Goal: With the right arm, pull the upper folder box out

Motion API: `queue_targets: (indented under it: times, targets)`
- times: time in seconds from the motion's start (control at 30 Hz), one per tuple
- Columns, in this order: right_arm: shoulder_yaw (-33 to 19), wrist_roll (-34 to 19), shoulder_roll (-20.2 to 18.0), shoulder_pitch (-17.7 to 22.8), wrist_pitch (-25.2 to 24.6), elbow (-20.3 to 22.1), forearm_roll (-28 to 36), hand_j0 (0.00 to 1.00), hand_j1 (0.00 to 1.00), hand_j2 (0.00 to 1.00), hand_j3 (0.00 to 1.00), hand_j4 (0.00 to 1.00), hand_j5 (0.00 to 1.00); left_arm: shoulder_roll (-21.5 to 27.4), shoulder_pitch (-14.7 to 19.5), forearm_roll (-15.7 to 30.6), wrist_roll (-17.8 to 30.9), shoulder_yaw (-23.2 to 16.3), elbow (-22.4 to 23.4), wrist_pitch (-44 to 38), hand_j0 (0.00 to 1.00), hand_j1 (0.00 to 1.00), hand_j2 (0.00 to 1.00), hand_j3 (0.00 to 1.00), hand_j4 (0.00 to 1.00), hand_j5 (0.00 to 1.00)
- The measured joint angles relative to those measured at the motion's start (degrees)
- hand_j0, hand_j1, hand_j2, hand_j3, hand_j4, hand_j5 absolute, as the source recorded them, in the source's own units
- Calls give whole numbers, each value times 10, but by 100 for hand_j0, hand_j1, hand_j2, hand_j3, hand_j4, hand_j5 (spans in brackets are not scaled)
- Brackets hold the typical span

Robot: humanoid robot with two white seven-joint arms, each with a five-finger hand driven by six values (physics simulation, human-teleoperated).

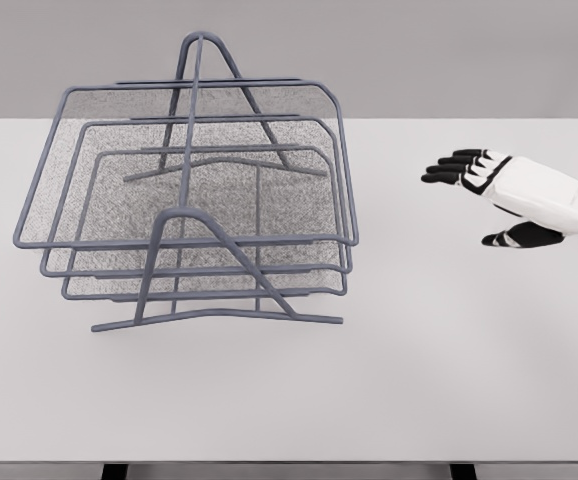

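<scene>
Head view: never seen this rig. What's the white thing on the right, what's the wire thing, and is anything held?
This is a simulator render from a camera on a humanoid robot's head, looking down at a white table. The white shape entering from the right is the robot's right hand, with five dark fingers spread; it hangs over the table and holds nothing. The wire thing is a grey rack of three stacked mesh trays in a frame. The upper tray is the one to pull out. The hand is well apart from the rack. The left arm is out of view.
</scene>
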State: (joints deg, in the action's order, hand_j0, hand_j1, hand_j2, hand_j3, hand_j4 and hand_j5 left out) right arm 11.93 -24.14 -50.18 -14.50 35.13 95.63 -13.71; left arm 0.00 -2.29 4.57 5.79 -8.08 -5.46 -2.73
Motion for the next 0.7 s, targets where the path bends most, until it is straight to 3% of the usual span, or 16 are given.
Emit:
queue_targets:
  times: [0.13, 0.23, 0.33, 0.5, 0.7]
  targets:
    - [-24, -17, 18, -7, 0, -4, -22, 100, 100, 100, 100, 100, 100, 0, 0, 0, 0, 0, 0, 0, 100, 100, 100, 100, 100, 100]
    - [-38, -73, 52, -90, 0, -22, -53, 100, 100, 100, 100, 100, 100, 0, 0, 0, 0, 0, 0, 0, 100, 100, 100, 100, 100, 100]
    - [36, -95, 63, -183, -1, -68, -48, 100, 100, 100, 100, 100, 100, 0, 0, 0, 0, 0, 0, 0, 100, 100, 100, 100, 100, 100]
    - [138, -106, 70, -228, 0, -112, -10, 100, 100, 100, 100, 100, 100, 0, 0, 0, 0, 0, 0, 0, 100, 100, 100, 100, 100, 100]
    - [177, -109, 85, -270, 0, -142, 5, 100, 100, 100, 100, 100, 100, 0, 0, 0, 0, 0, 0, 0, 100, 100, 100, 100, 100, 100]
